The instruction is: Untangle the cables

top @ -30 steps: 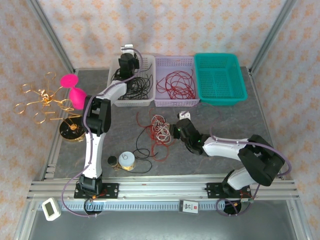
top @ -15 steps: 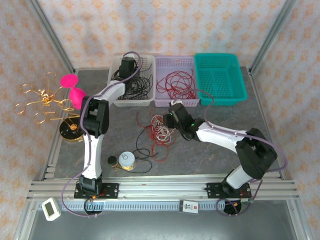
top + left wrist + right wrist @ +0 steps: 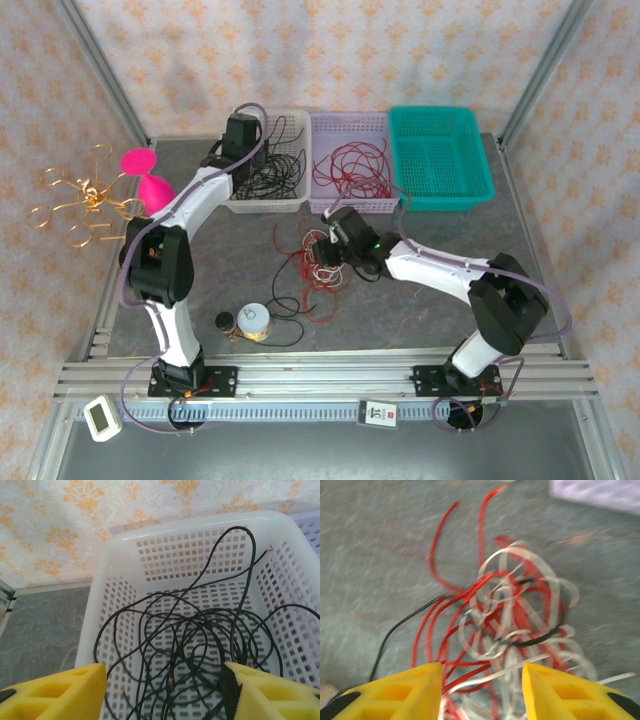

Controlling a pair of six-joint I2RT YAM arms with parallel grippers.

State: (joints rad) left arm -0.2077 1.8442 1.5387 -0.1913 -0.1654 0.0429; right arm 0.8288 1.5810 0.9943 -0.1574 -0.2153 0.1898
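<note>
Grey table (image 3: 450, 250) fills your view, with flowery orange wallpaper (image 3: 330, 50) behind it. Three baskets stand side by side at the far edge.

The teal basket (image 3: 440, 150) is on the right. The purple basket (image 3: 355, 205) is in the middle, and a loose red cable (image 3: 350, 165) lies in it. The white basket (image 3: 265, 207) is on the left, and it holds thin black cables (image 3: 200, 630) in big loops. One loop climbs up its far wall.

The tangled bundle (image 3: 318, 262) of red, off-white and black cables lies on the table, just near of the purple basket. A black strand runs from it toward a small round jar (image 3: 255, 320).

Your left arm reaches far and bends over the near left corner of the white basket. The left gripper (image 3: 165, 692) hangs over the black cables with its jaws wide apart, holding nothing.

Your right arm lies low and reaches left across the table. The right gripper (image 3: 482, 690) is right at the bundle, jaws apart, with a few strands between the yellow fingers (image 3: 405, 692). The right wrist view is blurry.
</note>
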